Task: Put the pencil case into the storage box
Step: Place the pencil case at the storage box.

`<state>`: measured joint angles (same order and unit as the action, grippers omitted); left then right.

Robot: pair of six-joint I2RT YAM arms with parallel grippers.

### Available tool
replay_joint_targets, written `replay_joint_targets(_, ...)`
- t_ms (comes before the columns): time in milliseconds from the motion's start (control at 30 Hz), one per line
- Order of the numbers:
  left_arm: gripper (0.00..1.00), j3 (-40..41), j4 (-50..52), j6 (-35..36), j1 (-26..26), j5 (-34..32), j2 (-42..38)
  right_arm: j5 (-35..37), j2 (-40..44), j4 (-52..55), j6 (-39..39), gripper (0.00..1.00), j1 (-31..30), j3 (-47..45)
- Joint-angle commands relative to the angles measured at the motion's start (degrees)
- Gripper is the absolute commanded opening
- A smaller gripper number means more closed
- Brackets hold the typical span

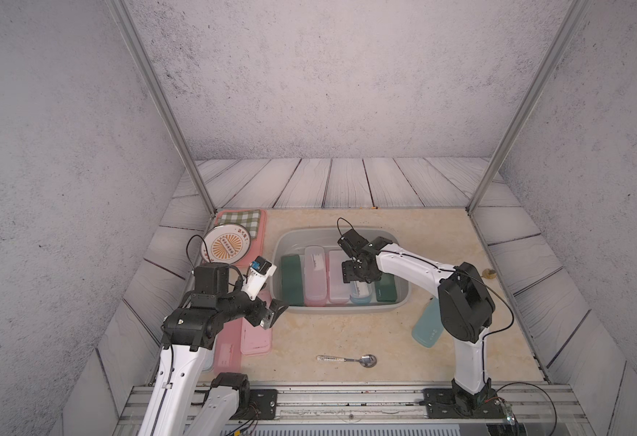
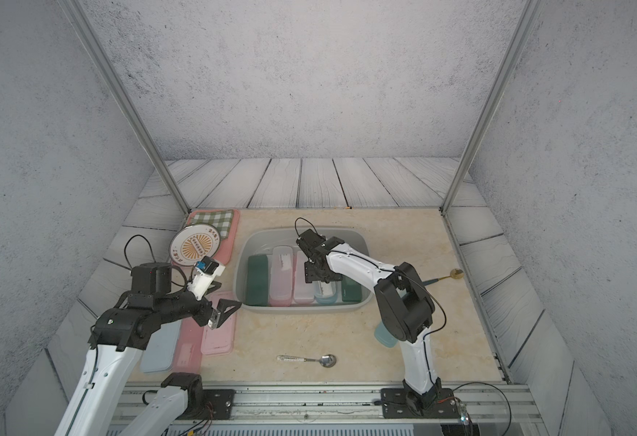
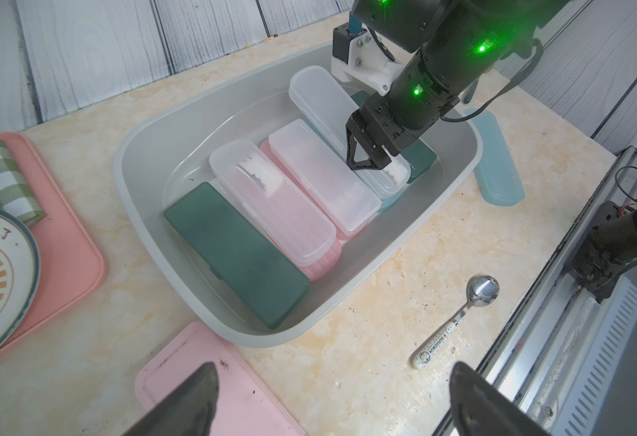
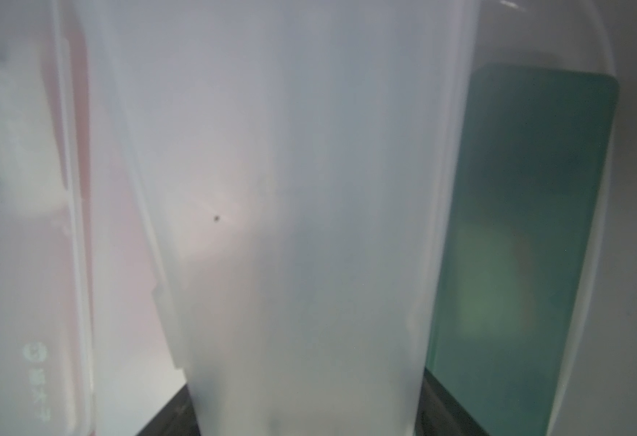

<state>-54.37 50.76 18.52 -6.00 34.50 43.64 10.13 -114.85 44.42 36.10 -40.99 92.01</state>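
Note:
The light grey storage box point(image 1: 283, 241) point(image 3: 139, 132) holds several pencil cases lying side by side, dark green ones point(image 1: 292, 279) at both ends. My right gripper point(image 1: 351, 277) point(image 3: 370, 158) point(image 4: 305, 415) reaches down into the box. It is shut on a frosted clear pencil case point(image 3: 320, 98) point(image 4: 302, 188) with a blue base, which is tilted, its far end raised. My left gripper point(image 1: 273, 313) point(image 3: 332, 396) hangs open and empty over a pink pencil case point(image 1: 256, 336) point(image 3: 241, 389) on the table, left of the box.
A second pink case point(image 1: 228, 351) lies beside the first. A blue case point(image 1: 428, 326) lies right of the box, partly behind my right arm. A pink tray point(image 1: 259, 241) with a checked cloth and a plate point(image 1: 226, 245) stands back left. A spoon point(image 1: 347, 359) lies near the front edge.

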Motion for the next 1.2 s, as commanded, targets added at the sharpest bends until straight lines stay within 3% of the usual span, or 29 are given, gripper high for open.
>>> replay_joint_targets(0, 0.96, 1.2, 0.01, -0.31, 0.41, -1.87, -0.96, 1.09, -3.89, 2.07, 0.16, 0.73, 0.97, 3.73)
replay_joint_targets(333, 0.96, 1.78, 0.12, -0.08, -1.24, -4.9, -0.86, 2.31, -5.31, 4.79, 3.36, 0.77, 2.11, 4.6)
replay_joint_targets(700, 0.97, 2.5, -0.18, 0.29, -2.0, -5.42, -1.36, -0.09, -4.43, 5.47, 3.27, 0.91, 2.14, 5.77)
replay_joint_targets(967, 0.97, 2.46, -0.3, 0.2, -2.0, -6.09, -1.68, -7.18, 5.54, -0.3, -1.04, 0.9, 3.03, -0.85)
replay_joint_targets(1167, 0.97, 2.64, -0.4, -0.15, -2.31, -6.68, -1.89, -8.84, 19.83, -3.29, -1.87, 0.81, 11.64, -13.61)
